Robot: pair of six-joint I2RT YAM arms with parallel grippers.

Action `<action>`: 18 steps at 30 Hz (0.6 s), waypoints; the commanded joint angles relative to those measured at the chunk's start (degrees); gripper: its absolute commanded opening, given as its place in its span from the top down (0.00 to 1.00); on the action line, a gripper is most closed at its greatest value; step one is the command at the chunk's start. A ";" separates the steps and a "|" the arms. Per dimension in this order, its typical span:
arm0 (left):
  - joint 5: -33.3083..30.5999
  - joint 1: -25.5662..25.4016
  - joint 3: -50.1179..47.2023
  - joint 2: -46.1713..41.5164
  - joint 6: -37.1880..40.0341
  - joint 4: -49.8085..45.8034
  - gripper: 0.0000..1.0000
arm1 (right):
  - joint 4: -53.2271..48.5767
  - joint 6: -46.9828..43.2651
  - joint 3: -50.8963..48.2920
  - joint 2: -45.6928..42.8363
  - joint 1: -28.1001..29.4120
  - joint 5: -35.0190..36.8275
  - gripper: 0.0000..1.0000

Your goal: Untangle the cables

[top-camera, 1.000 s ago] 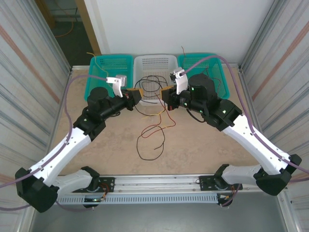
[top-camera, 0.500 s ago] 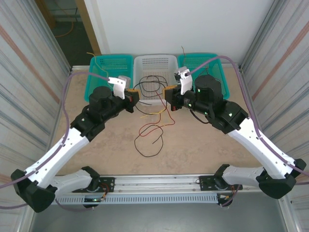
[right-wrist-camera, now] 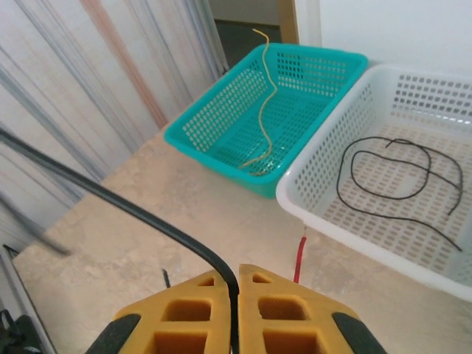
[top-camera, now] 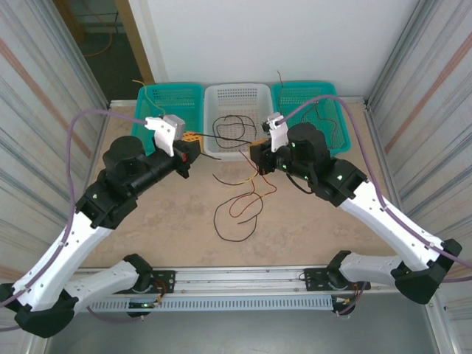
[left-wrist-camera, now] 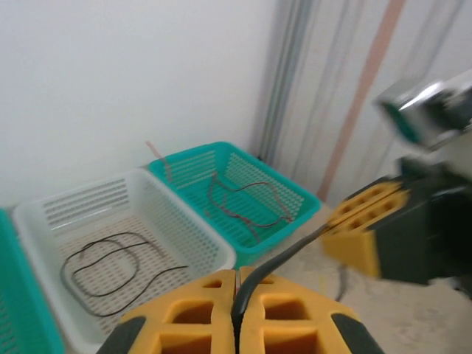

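Observation:
A black cable point(top-camera: 221, 138) is stretched between my two grippers above the table. My left gripper point(top-camera: 190, 140) is shut on one part of it; in the left wrist view the yellow fingers point(left-wrist-camera: 199, 310) pinch the black cable point(left-wrist-camera: 254, 276). My right gripper point(top-camera: 257, 151) is shut on another part, and in its wrist view the black cable point(right-wrist-camera: 169, 228) runs off to the upper left from the right gripper point(right-wrist-camera: 237, 271). Below them a red cable point(top-camera: 251, 193), a yellow cable point(top-camera: 240, 181) and a black loop point(top-camera: 232, 228) lie tangled on the table.
Three baskets stand along the back: a left teal basket point(top-camera: 171, 103) holding a yellow cable point(right-wrist-camera: 265, 96), a white basket point(top-camera: 237, 96) holding a black cable point(right-wrist-camera: 391, 169), and a right teal basket point(top-camera: 313, 96) holding a dark reddish cable point(left-wrist-camera: 243, 199). Striped curtains close both sides.
My left gripper has drawn back to the left, pulling the black cable straight between the grippers. The loose tangle on the table has shifted slightly right and nearer.

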 commanded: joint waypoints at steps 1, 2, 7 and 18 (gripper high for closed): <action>1.24 0.79 5.19 -1.79 -2.93 5.87 1.00 | 0.97 5.61 -7.24 -1.11 -5.27 2.97 0.88; 1.74 0.96 6.08 -1.75 -3.50 6.57 1.00 | 2.56 6.96 -9.98 -1.34 -6.57 1.98 0.87; 6.23 1.54 9.11 -0.44 -7.19 10.05 1.00 | 8.36 11.57 -20.62 -0.37 -11.52 -3.00 0.82; 9.16 1.88 12.02 1.30 -9.59 11.36 1.00 | 12.35 13.92 -23.20 -1.08 -11.04 -11.77 0.59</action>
